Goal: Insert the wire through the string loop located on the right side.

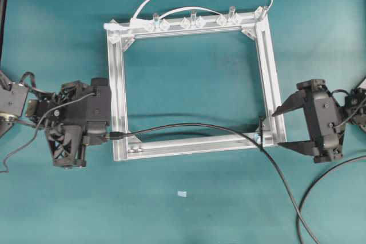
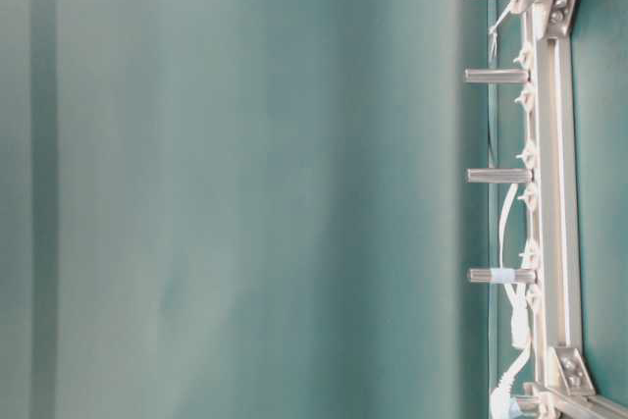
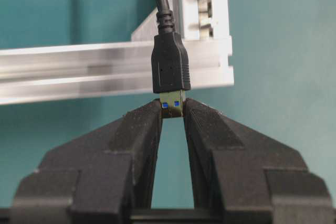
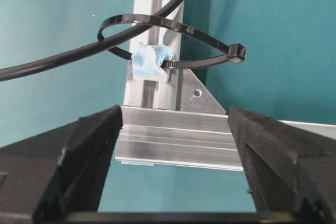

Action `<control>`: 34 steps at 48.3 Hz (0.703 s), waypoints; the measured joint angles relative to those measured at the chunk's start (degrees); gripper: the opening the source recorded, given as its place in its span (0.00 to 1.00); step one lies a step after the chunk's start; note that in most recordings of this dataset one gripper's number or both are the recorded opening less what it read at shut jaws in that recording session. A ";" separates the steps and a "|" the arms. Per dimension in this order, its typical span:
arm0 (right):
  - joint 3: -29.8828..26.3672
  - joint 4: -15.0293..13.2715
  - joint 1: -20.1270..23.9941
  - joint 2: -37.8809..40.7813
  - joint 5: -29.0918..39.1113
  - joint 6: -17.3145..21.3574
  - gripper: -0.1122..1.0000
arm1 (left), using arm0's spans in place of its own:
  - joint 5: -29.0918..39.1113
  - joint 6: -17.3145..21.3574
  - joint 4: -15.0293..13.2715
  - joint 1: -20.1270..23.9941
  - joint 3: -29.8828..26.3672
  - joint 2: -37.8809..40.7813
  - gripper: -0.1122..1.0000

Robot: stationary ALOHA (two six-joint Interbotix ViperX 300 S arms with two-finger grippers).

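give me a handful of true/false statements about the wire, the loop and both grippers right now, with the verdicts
1. The left gripper is shut on the metal tip of the wire's plug. True.
2. The right gripper is clamped on the aluminium frame. False: its jaws stand wide open, with a frame rail showing between them.
3. The wire already passes through the cable-tie loop. True, as the right wrist view shows it.
4. The loop is fixed at the frame's top left corner in the overhead view. False: it sits at the bottom right corner.
5. The loop is held to the frame by a pale blue bit. True.
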 measured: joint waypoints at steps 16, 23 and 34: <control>0.00 0.00 -0.09 0.00 0.00 0.00 0.91 | 0.44 -2.37 -0.09 -1.49 1.76 -0.35 0.25; 0.00 0.00 0.00 0.00 -0.26 0.00 0.91 | 0.09 -3.52 -0.09 -2.64 2.64 -0.26 0.25; 0.00 0.00 -0.09 0.00 -0.70 0.00 0.91 | -0.18 -3.60 -0.18 -3.60 3.34 -0.26 0.25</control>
